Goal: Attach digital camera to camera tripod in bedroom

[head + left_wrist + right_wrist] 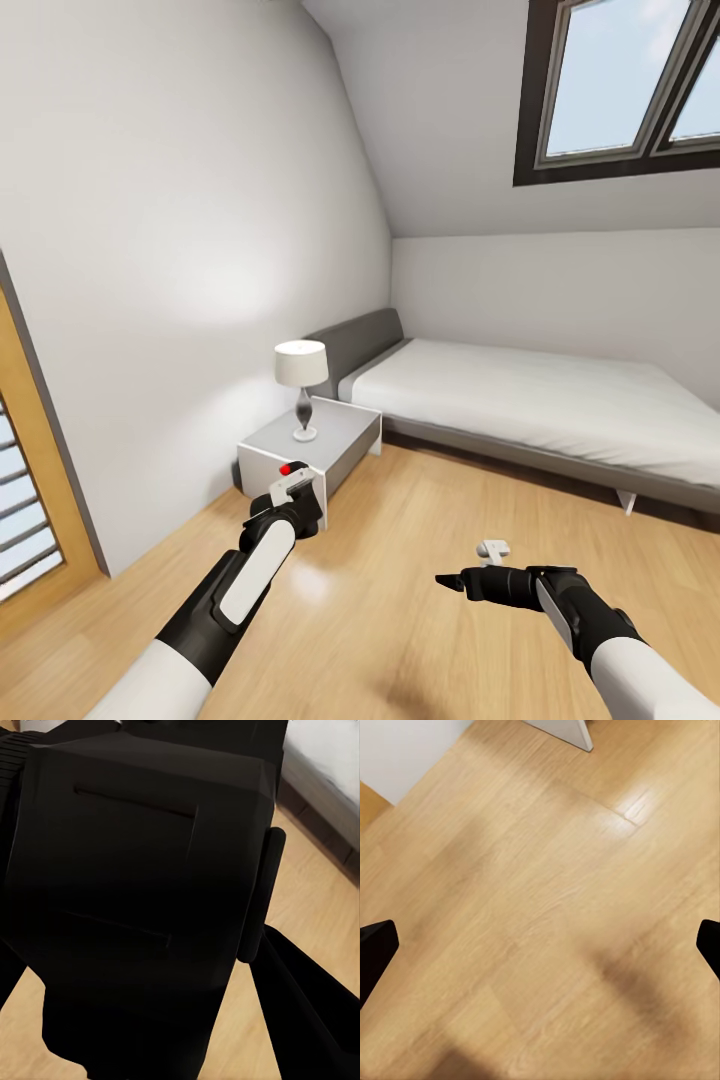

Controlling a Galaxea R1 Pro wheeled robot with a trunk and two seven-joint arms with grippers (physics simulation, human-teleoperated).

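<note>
Bedroom wood floor (400, 560) is lying under both arms: left gripper (293, 497) is clamping the digital camera (142, 892) near the nightstand (310, 445), right gripper (447, 579) is hanging spread wide, empty

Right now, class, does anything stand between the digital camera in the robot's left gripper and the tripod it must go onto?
That cannot be judged: no tripod is in sight. The left gripper holds the digital camera above bare wood floor, facing a nightstand with a lamp and the bed.
</note>
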